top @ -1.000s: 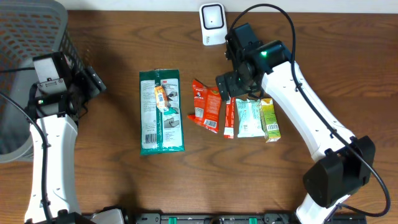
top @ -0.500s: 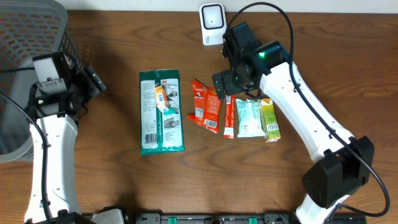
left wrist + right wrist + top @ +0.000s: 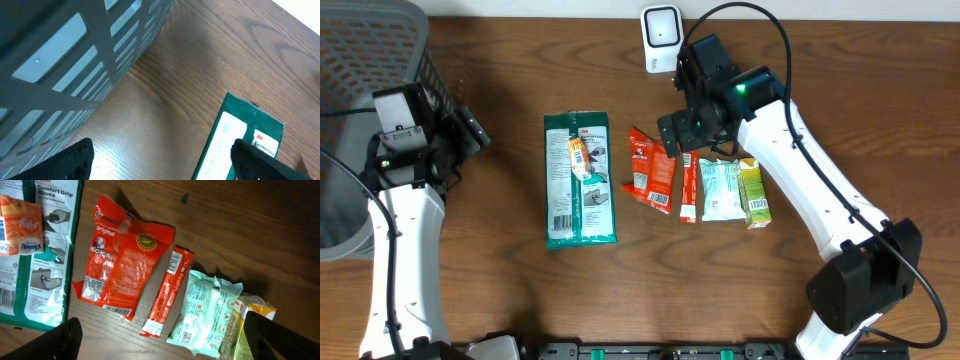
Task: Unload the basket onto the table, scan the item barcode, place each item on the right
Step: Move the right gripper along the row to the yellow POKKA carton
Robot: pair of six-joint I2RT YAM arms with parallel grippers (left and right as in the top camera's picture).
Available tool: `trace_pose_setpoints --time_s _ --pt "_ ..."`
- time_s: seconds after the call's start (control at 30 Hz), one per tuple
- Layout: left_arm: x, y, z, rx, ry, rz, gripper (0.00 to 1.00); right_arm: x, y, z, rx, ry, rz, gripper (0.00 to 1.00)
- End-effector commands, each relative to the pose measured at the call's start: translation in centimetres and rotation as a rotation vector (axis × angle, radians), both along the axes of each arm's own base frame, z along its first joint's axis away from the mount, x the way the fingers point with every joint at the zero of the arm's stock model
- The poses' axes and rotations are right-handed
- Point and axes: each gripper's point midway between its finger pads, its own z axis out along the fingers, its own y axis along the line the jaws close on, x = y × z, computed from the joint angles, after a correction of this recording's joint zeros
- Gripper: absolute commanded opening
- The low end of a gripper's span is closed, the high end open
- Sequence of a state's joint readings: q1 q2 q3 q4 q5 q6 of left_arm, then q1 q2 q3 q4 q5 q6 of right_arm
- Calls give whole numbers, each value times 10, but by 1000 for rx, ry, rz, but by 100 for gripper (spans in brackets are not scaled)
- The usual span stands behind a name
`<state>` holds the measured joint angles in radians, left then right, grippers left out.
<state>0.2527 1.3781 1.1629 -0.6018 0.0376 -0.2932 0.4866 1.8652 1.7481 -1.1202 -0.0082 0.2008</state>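
- Right end effector [image 3: 678,132] has shifted left along the row of items, away from the pale green packet [image 3: 205,312] and toward the red snack packet [image 3: 122,265]. The left arm has not moved.
- Its jaws stand wide apart and hold nothing.
- Left end effector [image 3: 466,130] is also spread and empty, beside the basket [image 3: 360,60].
- The red snack packet lies flat on the desk [image 3: 500,290], near the white scanner [image 3: 661,35]. It is probably the pick target.
- Nothing is lifted yet, so the scan has not begun.
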Motion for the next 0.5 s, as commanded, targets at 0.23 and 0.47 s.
trace_pose_setpoints --time_s 0.23,0.47 --pt "-1 8 12 23 -26 33 88 -7 1 -19 -4 40 -1 99" --pt "-1 8 12 23 -26 33 88 -4 3 -38 2 28 -1 99"
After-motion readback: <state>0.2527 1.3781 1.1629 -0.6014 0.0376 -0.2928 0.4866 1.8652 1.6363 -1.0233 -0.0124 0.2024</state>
